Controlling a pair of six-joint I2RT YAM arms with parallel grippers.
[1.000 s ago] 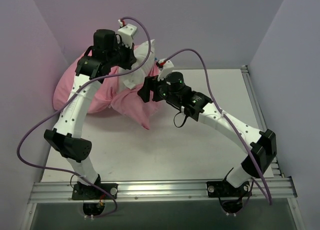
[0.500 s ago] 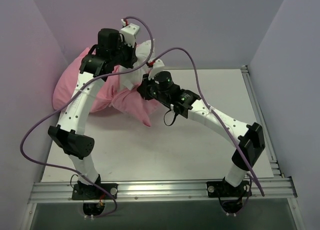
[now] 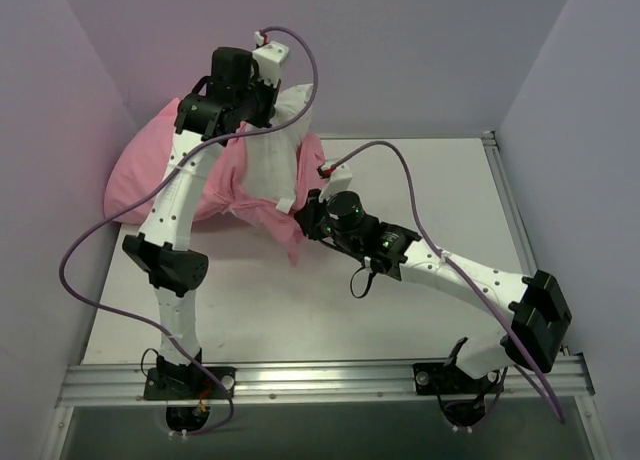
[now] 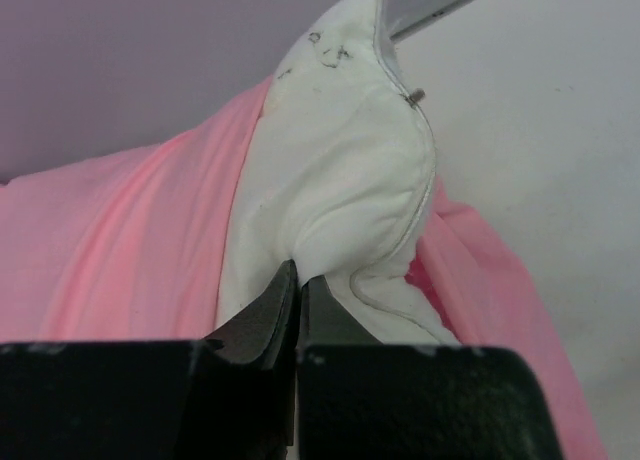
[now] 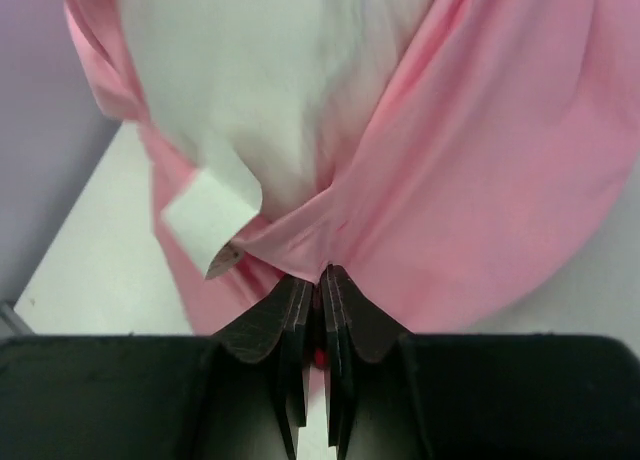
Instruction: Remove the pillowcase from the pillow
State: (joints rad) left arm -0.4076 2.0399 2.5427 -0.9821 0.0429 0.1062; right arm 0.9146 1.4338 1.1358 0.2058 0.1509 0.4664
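The pink pillowcase (image 3: 150,170) lies bunched at the back left of the table, and the white pillow (image 3: 272,155) sticks out of its open end. My left gripper (image 4: 297,272) is shut on the pillow's white fabric and holds that end raised near the back wall. In front of it, my right gripper (image 5: 322,275) is shut on a fold of the pillowcase (image 5: 500,170) at its opening. A white label (image 5: 208,217) hangs from the pillow (image 5: 260,90) just left of those jaws. In the left wrist view the pillowcase (image 4: 140,250) wraps both sides of the pillow (image 4: 340,170).
Purple walls close in the back and both sides. The white table (image 3: 420,180) shows bare to the right and in front of the fabric. A metal rail (image 3: 320,380) runs along the near edge. Purple cables (image 3: 90,250) loop off both arms.
My right gripper has shut on the pillowcase edge and drawn it toward the near side. The left gripper has held the pillow end at about the same height.
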